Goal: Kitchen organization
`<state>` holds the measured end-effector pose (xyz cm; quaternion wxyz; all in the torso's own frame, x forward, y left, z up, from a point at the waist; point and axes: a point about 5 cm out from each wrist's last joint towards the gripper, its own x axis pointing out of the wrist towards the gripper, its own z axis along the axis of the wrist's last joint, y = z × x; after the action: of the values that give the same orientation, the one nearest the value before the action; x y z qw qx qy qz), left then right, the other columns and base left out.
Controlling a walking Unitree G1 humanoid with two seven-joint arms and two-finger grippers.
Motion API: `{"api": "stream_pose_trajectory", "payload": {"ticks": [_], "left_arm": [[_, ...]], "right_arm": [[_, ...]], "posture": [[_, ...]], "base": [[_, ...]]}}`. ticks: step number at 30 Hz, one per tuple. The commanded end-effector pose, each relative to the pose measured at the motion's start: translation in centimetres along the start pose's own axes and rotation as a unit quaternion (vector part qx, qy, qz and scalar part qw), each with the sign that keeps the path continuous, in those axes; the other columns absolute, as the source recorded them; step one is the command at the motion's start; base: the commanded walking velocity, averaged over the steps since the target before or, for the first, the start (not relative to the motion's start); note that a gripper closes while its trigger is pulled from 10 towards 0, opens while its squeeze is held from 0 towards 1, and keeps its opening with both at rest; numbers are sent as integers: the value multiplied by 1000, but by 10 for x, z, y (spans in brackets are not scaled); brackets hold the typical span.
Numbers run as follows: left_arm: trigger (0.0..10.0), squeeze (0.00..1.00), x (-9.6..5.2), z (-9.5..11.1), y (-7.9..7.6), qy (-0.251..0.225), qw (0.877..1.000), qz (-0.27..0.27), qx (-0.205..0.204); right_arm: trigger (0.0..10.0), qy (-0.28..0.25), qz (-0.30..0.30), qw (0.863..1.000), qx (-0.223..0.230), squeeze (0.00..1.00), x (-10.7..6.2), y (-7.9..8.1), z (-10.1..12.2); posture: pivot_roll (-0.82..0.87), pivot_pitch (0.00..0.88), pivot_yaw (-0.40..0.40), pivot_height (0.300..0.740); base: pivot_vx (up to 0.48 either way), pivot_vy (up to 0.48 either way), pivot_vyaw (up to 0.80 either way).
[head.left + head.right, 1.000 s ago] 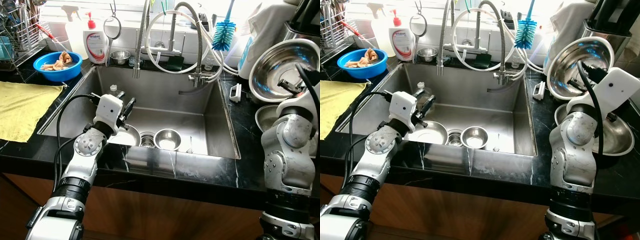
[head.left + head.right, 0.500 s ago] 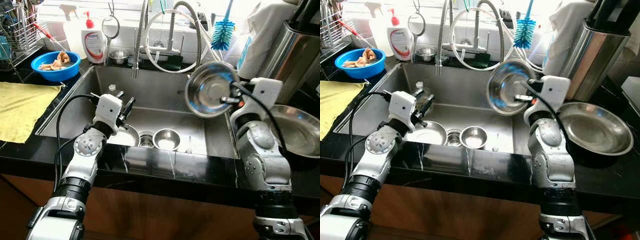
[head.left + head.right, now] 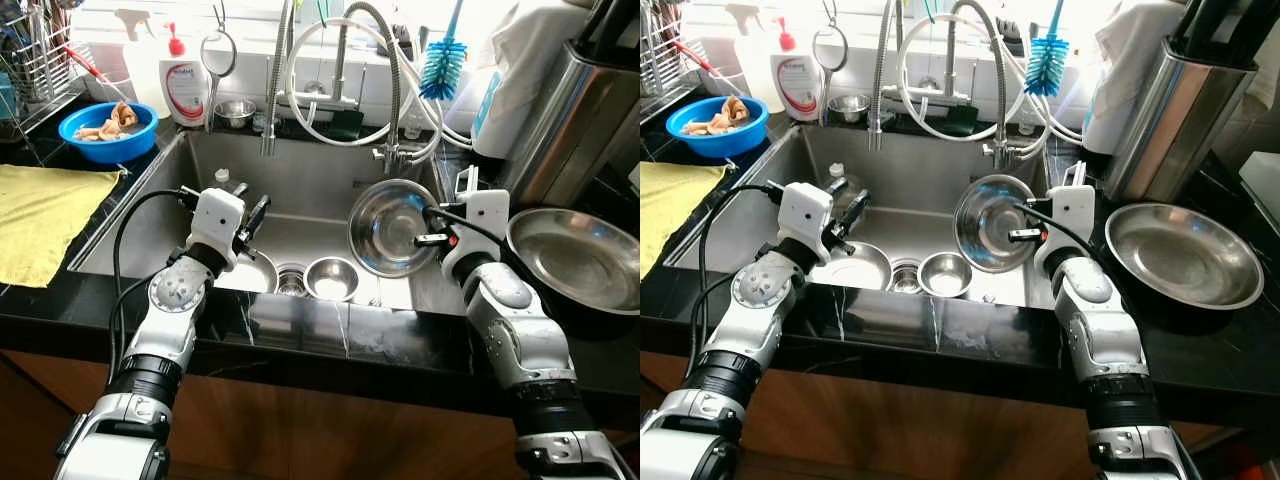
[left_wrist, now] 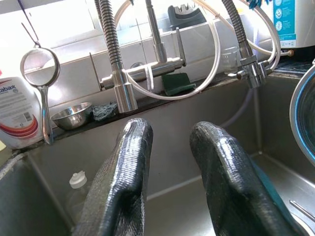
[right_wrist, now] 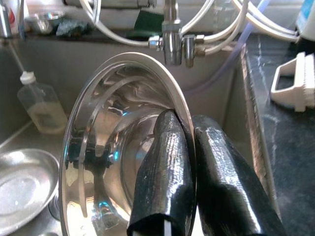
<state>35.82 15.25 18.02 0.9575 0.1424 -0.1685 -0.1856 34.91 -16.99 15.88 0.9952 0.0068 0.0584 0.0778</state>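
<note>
My right gripper is shut on the rim of a shiny steel bowl, held tilted on edge over the right part of the sink. In the right wrist view the two fingers pinch the bowl's rim between them. My left gripper hovers open over the sink's left part, above a flat steel dish on the bottom. A small steel bowl sits beside the drain. In the left wrist view the left gripper holds nothing.
A wide steel bowl rests on the black counter at right, beside a tall steel canister. Faucet hoses and a blue brush hang over the sink's back. A blue bowl, soap bottle and yellow cloth lie left.
My right arm has swung the steel bowl from above the right counter leftward and down into the sink. The left arm has stayed where it was.
</note>
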Motion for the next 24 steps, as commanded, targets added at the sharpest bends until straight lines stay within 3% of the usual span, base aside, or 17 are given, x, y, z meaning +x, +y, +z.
{"api": "stream_pose_trajectory", "payload": {"ticks": [1, 5, 6, 7, 8, 9, 10, 24], "left_arm": [[10000, 0, -2, -3, -2, 8, 1000, -3, -10], [10000, 0, -2, -3, -3, 8, 1000, -5, -10], [10000, 0, -2, -3, -3, 8, 1000, -6, -10], [10000, 0, -2, -4, -3, 8, 1000, -6, -10], [10000, 0, -2, -4, -3, 8, 1000, -6, -10], [10000, 0, -2, -4, -3, 8, 1000, -7, -10], [10000, 0, -3, -4, -4, 9, 1000, -7, -11], [10000, 0, -2, -4, -8, 9, 1000, -13, -13]], "right_arm": [[10000, -12, 6, 1000, -9, 0, 3, 0, 6], [10000, -10, 8, 1000, -9, 0, 4, -1, 4], [10000, -10, 7, 1000, -10, 39, 4, -1, 3], [10000, -11, 9, 1000, -10, 392, 4, 0, 2], [10000, -11, 9, 1000, -10, 839, 4, 0, 2], [10000, -11, 10, 1000, -10, 839, 4, 0, 1], [10000, -12, 11, 1000, -10, 1000, 4, 1, 1], [10000, -19, 1, 1000, -7, 1000, 4, -2, -1]], "posture": [[150, 0, -77, 740], [150, 0, -78, 740], [150, 0, -78, 740], [151, 0, -78, 740], [151, 0, -78, 740], [151, 0, -77, 740], [151, 0, -76, 740], [149, 0, -78, 740]], "base": [[0, 0, 0], [0, 0, 0], [0, 0, 0], [0, 0, 0], [0, 0, 0], [0, 0, 0], [0, 0, 0], [0, 0, 0]]}}
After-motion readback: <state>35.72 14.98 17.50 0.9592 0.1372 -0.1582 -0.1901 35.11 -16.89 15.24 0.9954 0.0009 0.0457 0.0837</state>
